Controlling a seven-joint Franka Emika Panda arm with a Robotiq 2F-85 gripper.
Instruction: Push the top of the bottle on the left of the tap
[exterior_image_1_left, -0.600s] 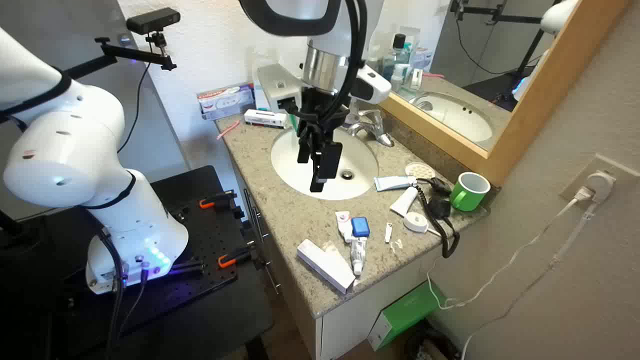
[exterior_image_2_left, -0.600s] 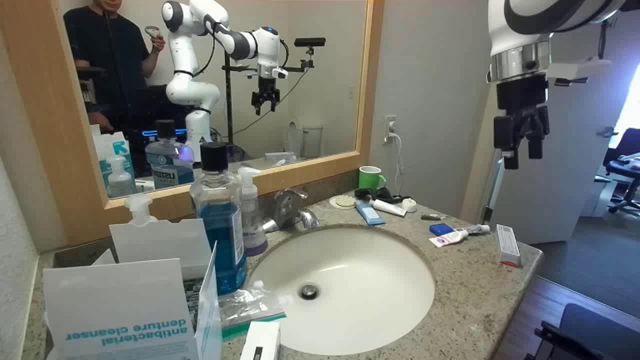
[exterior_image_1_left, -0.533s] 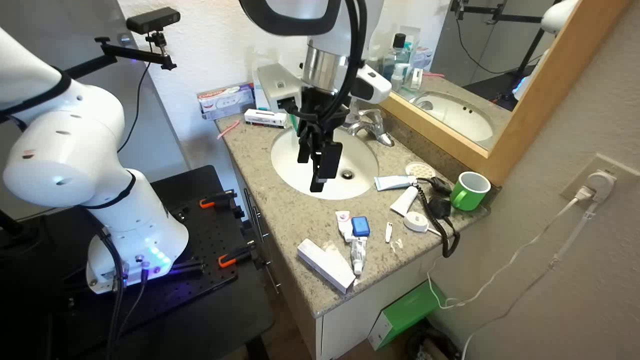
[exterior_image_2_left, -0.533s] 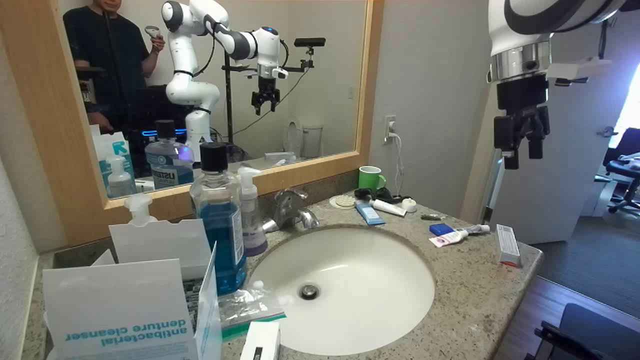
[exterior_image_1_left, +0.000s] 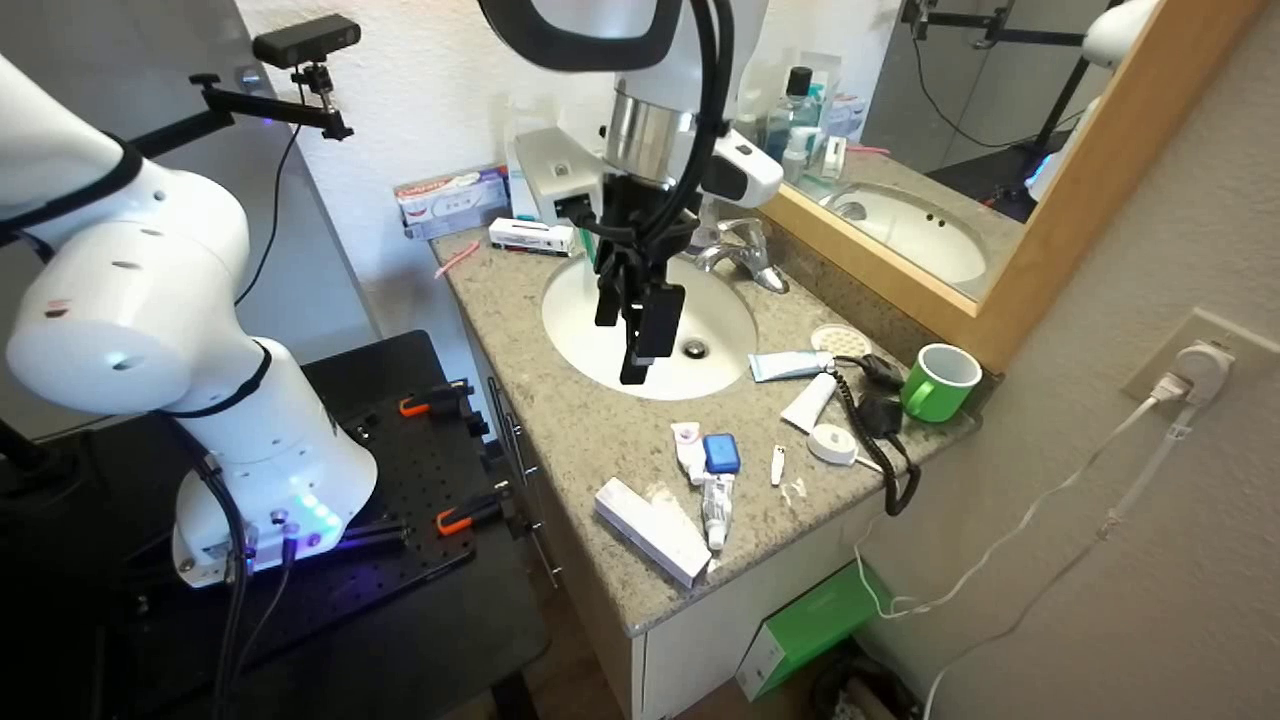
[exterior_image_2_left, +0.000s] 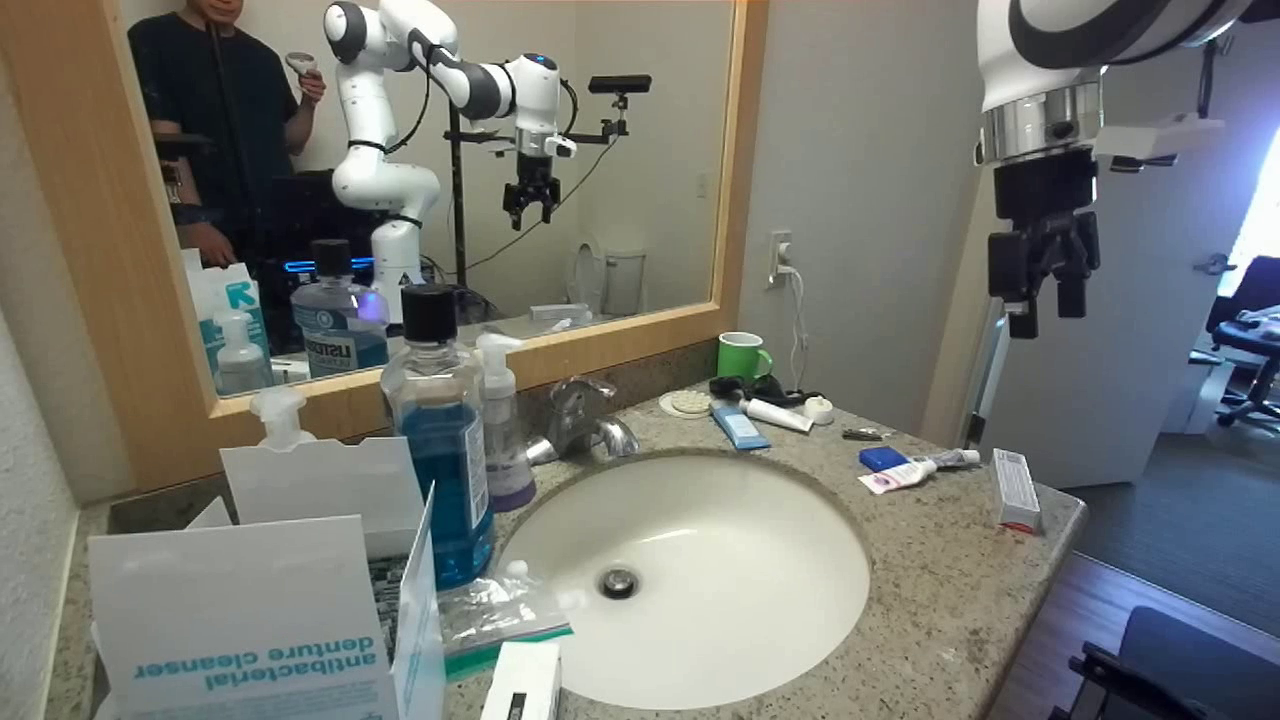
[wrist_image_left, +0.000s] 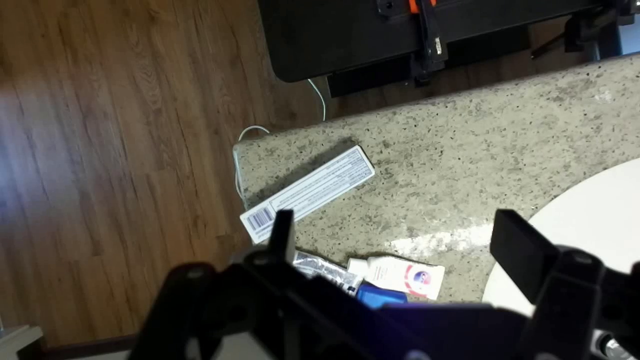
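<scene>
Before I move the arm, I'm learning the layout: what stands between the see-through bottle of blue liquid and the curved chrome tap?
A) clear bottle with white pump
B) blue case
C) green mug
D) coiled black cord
A: an exterior view shows the clear bottle with white pump between the bottle of blue liquid and the tap.

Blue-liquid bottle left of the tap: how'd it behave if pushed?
Probably weighty: blue liquid fills much of the bottle. Tall and upright, it may tip if its black cap is pushed sideways. It looks smooth, so perhaps slippery.
</scene>
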